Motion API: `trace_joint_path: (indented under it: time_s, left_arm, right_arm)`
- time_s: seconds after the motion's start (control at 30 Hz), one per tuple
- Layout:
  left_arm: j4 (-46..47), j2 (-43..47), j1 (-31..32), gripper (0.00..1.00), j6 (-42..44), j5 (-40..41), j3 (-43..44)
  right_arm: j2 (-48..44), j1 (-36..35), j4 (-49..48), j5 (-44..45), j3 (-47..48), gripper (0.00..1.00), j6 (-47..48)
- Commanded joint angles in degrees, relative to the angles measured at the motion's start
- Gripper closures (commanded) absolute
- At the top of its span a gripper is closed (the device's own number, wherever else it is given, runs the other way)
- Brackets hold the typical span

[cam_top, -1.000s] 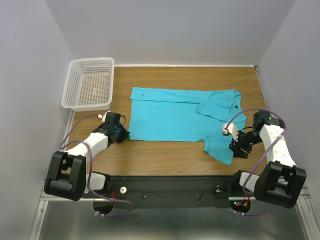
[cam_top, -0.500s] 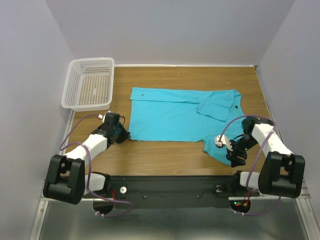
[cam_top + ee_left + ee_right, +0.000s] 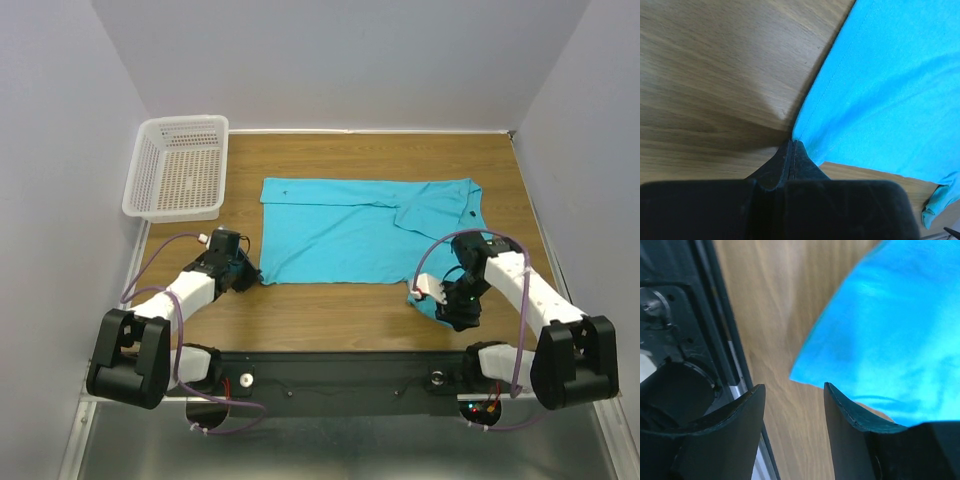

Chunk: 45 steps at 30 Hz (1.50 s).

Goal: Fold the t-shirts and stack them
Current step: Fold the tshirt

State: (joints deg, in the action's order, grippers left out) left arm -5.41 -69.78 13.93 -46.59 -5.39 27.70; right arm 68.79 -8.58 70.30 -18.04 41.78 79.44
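On the worktop (image 3: 330, 302), top view, t-shirt (image 3: 350, 232): turquoise, lying spread out flat, with part of its right end lying doubled over on itself.
Top view, basket (image 3: 172, 213): white mesh, sitting off the t-shirt's far left corner, apart from the cloth.
Top view, left claw (image 3: 256, 273): resting low at the t-shirt's near left corner, touching the cloth there.
Top view, right claw (image 3: 460, 318): hanging over the flap that is sticking out from the t-shirt's near right end, toward the arm bases.
Left wrist view, left claw (image 3: 791, 144): its two black fingers are pressing together with no gap, and the t-shirt's corner is running straight into the seam between the tips, so it is pinching that corner.
Left wrist view, t-shirt (image 3: 880, 90): its stitched edge is running away from the tips; the cloth is lying smooth on the wood, with a crumpled bit of it showing at the picture's lower right.
Left wrist view, worktop (image 3: 715, 75): bare wood grain is showing on the side of the tips away from the t-shirt.
Right wrist view, right claw (image 3: 794, 387): its jaws are standing partway apart and gripping nothing; wood is showing through the gap.
Right wrist view, t-shirt (image 3: 880, 325): the flap's pointed tip is lying just beyond the gap; whether either of the fingers (image 3: 740, 415) is touching it I cannot tell.
Right wrist view, black frame (image 3: 670, 300): running along the side of the claw away from the t-shirt.
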Motion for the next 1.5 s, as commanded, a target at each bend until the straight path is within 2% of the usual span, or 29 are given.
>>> trace_joint_path:
  time_s: [0.0, 0.1, 0.5, 0.9, 1.3, 1.47]
  left_arm:
    - [0.14, 1.49, 0.31, 1.0, 0.18, -0.41, -0.9]
    - [0.31, 1.31, 0.39, 1.0, 0.09, -0.67, -0.81]
    - [1.01, 1.57, 0.39, 1.0, -0.08, -1.55, -1.6]
    - [1.28, 2.63, 0.22, 1.0, -0.17, -1.82, -2.3]
    - [1.63, 2.46, 0.3, 1.0, -0.7, -1.64, -2.57]
    - [1.63, 2.19, 0.3, 1.0, -0.87, -1.56, -2.65]
  right_arm:
    - [-3.23, -3.28, -4.03, 7.47, 0.33, 0.43, -9.55]
    - [-1.31, -8.02, -7.01, 13.8, -0.56, 0.42, -14.99]
    - [10.74, -21.21, -8.87, 19.01, 0.58, 0.4, -27.39]
    - [15.23, -23.15, -9.74, 22.61, 1.37, 0.44, -38.47]
    - [17.16, -23.15, -9.92, 24.72, 1.73, 0.47, -43.05]
    - [19.88, -23.15, -8.78, 23.49, 2.95, 0.53, -45.42]
